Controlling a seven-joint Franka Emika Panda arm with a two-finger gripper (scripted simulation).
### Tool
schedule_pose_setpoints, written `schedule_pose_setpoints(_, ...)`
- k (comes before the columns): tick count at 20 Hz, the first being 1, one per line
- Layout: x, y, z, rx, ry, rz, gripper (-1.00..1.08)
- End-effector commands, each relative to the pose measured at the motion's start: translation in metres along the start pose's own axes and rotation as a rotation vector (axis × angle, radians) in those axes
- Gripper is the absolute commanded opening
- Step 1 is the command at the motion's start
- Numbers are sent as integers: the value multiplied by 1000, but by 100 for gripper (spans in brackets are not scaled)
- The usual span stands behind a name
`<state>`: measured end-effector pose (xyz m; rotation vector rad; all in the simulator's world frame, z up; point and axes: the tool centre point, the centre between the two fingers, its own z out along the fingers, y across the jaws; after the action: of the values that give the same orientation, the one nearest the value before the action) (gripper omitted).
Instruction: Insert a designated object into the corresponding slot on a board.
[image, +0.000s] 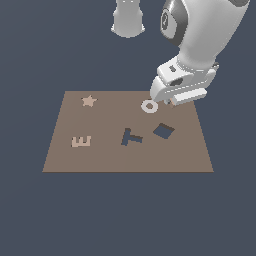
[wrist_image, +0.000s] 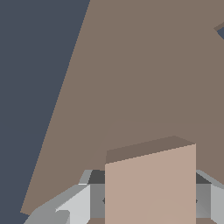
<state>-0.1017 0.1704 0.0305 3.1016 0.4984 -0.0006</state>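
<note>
The pincer (image: 172, 101) is clamped on the small tan square block (wrist_image: 150, 186); in the wrist view the block fills the gap between the two grey fingers (wrist_image: 76, 203), its flat face turned to the camera. In the exterior view only a sliver of the block shows under the white hand, low over the far edge of the brown board (image: 100, 160).

Just beside the pincer, toward the exterior view's left, lies the white ring (image: 149, 106). Nearer the camera than the pincer, and a little apart from it, sits the dark blue diamond-turned slot (image: 163, 131), open and unfilled; a corner of it shows at the edge of the wrist view. Beside the slot, further to the exterior view's left, is the T-shaped cutout (image: 131, 137). Well apart from the pincer, on the exterior view's left side of the board, lie the tan star (image: 89, 101) and the tan letter E (image: 81, 141).
</note>
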Motion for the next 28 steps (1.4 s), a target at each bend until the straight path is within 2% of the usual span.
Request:
schedule_pose_setpoints(1, 0, 0, 0, 0, 0, 0, -100)
schedule_pose_setpoints(7, -1, 3, 0, 0, 0, -32, -100)
schedule_pose_setpoints(14, -2, 10, -1, 0, 0, -130, -100)
schedule_pose_setpoints(21, -2, 22, -2, -1, 1, -293, -100)
schedule_pose_setpoints(28, 0, 40, -3, -1, 1, -518, -100)
